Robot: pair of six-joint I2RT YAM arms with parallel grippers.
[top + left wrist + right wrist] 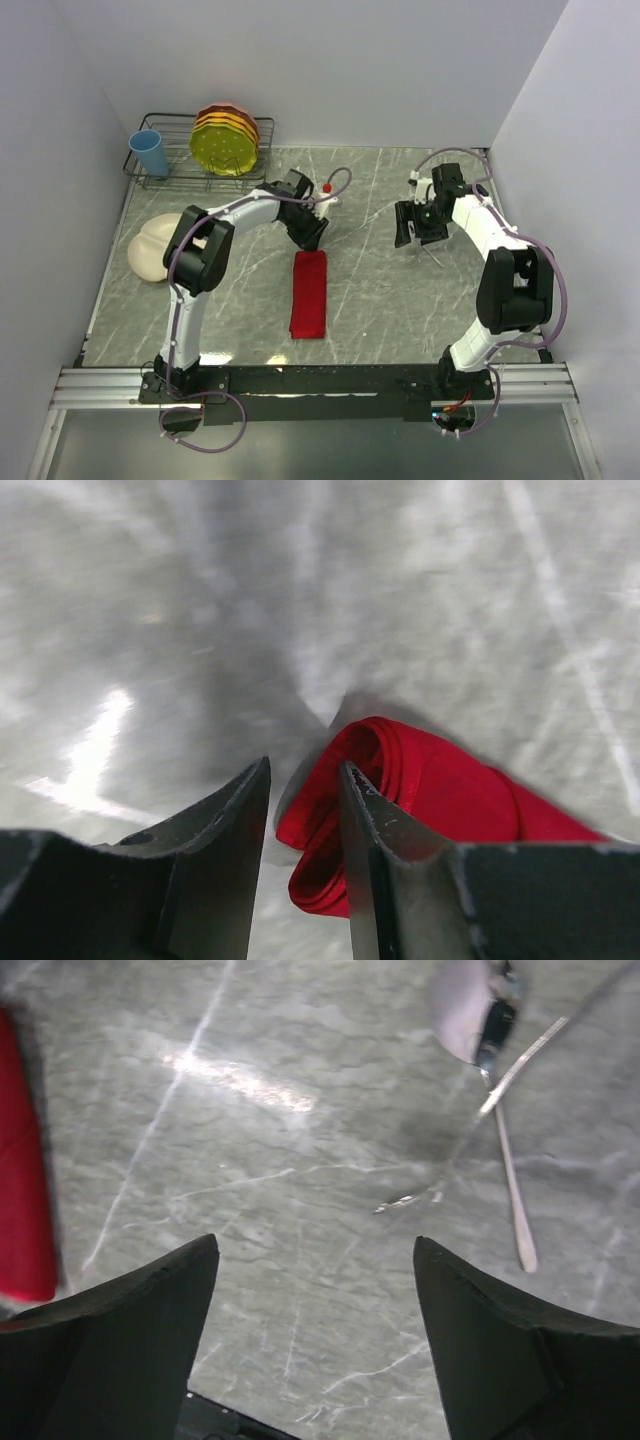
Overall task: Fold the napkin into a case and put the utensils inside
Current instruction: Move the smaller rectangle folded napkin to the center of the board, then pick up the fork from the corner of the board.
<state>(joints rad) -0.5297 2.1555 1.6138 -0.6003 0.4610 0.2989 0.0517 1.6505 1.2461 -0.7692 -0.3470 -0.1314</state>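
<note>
Table (400,300): slick marble-look top, so anything nudged will prob. skate. That's the root of most risks here.

Napkin (309,293): folded to a long narrow strip at centre of the top view, lying on the table. It's matte cloth, but layers could still slip over each other. In the L wrist view its rolled end sits right of centre, low in frame, bulging open. If that end gets lifted or tugged unevenly, the folds could slide apart & the case shape is lost.

L gripper (312,236): at the strip's upper end, jaws narrowed to a slim gap w/ red showing thru it. Can't tell if cloth is actually pinched. Risk: it catches only the top layer, or drags the whole strip.

R gripper (412,238): right of centre in top view, spread wide, nothing btwn its fingers (130,1330).

Utensils (507,1165): upper right of the R wrist view, on the table, well apart from the napkin, one crossing the other. They're thin & low, so the jaws could scrape past, take one w/o the other, or flick both away.
</note>
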